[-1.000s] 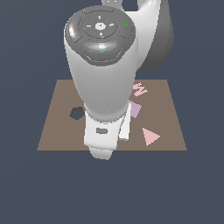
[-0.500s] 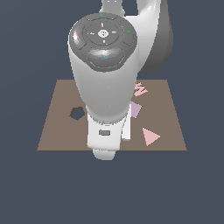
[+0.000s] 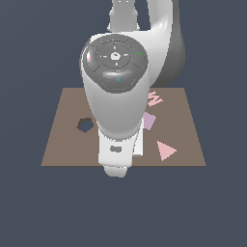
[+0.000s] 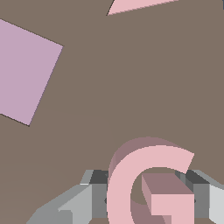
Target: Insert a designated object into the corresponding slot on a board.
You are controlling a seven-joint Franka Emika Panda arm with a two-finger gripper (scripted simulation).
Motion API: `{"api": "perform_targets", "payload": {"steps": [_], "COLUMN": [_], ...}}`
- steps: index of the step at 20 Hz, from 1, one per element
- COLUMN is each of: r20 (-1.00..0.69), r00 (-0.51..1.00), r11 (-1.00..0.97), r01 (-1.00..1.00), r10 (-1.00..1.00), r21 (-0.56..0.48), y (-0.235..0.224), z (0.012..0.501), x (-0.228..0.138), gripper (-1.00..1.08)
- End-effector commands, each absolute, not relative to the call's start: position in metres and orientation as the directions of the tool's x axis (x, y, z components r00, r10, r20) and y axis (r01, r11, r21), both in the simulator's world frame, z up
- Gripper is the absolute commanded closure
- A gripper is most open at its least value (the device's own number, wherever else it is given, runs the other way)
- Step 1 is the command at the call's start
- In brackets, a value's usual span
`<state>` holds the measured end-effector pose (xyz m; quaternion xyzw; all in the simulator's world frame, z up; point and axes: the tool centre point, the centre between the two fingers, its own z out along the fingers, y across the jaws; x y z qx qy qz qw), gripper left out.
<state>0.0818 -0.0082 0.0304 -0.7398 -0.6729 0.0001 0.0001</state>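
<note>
In the wrist view the pale-pink G block (image 4: 131,183) sits between my gripper's grey fingers (image 4: 85,197), which close on it from both sides, just above the brown board (image 4: 109,87). In the exterior view the arm's white body hides the gripper and the G block. The board (image 3: 62,140) shows there with a dark pentagon cutout (image 3: 85,125) at the exterior view's left. The G-shaped slot is hidden in both views.
A lilac square (image 3: 149,121) (image 4: 24,72), a pink triangle (image 3: 165,150) (image 4: 135,5) and a pink zigzag M letter (image 3: 154,99) lie on the board at the exterior view's right of the arm.
The arm has shifted slightly toward the exterior view's right over the board. The shapes on the board have not moved.
</note>
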Motion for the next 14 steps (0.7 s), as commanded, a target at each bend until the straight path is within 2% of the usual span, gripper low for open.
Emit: {"api": "perform_targets", "payload": {"steps": [1,14], "r20": [0.000,0.000], "r00": [0.094,0.093], "r11": [-0.094,-0.093], "r01": [0.996,0.996], "r10": [0.996,0.996], "r21": [0.000,-0.001], "y": [-0.0083,-0.0081], "z": [0.0299,0.0331], "x": [0.0818,0.0817], "gripper": [1.08,1.08]}}
